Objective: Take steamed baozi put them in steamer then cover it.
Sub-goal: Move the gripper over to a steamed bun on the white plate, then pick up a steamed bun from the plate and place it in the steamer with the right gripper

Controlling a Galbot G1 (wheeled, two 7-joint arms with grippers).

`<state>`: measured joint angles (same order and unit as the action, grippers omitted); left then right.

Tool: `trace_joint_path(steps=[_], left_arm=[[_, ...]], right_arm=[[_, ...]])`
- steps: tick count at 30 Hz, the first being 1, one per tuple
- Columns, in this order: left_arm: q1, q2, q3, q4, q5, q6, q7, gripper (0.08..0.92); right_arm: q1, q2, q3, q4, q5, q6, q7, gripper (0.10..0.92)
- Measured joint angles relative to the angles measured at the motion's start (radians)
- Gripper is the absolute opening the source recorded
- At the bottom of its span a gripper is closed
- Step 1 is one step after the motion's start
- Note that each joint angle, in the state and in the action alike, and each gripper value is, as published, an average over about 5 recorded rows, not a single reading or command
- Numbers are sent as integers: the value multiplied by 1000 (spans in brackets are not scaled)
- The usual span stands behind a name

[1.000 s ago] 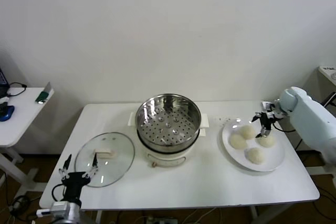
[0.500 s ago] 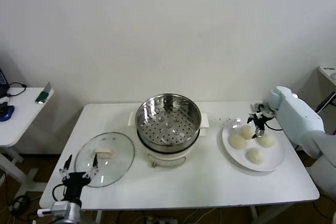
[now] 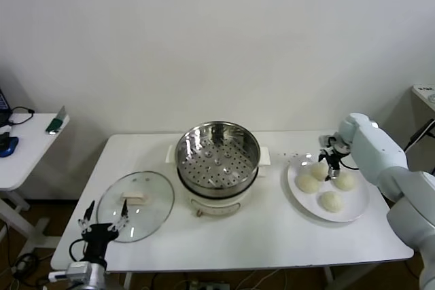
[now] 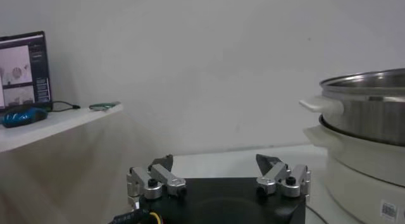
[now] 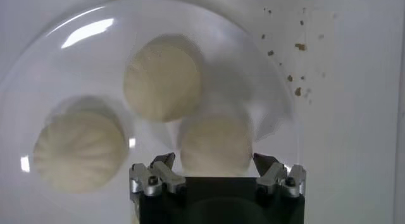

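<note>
My arms and grippers
My right arm (image 3: 380, 157) wears smooth pale-blue casing; both grippers have black bodies and silver screw-studded fingers (image 5: 154, 178).

steamer (image 3: 217, 157) mouth uncovered, cover (image 3: 135, 206) lying aside

Cream-white steamed baozi (image 3: 330, 200) on a white plate (image 3: 360, 208).
</note>
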<state>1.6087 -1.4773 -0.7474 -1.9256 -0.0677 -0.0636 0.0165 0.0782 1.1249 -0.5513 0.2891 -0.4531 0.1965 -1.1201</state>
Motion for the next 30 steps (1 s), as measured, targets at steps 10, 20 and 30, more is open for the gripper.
trace_joint_path(steps=[10, 20, 30], left_arm=[[9, -2, 0, -9, -2, -6, 1, 823], [20, -5, -5, -15, -1, -11, 1, 823], [40, -8, -17, -33, -3, -13, 1, 823]], right_arm=[[2, 7, 20, -8, -28, 6, -9, 725], [14, -3, 31, 11, -27, 11, -31, 721], [109, -29, -100, 105, 97, 40, -81, 719]])
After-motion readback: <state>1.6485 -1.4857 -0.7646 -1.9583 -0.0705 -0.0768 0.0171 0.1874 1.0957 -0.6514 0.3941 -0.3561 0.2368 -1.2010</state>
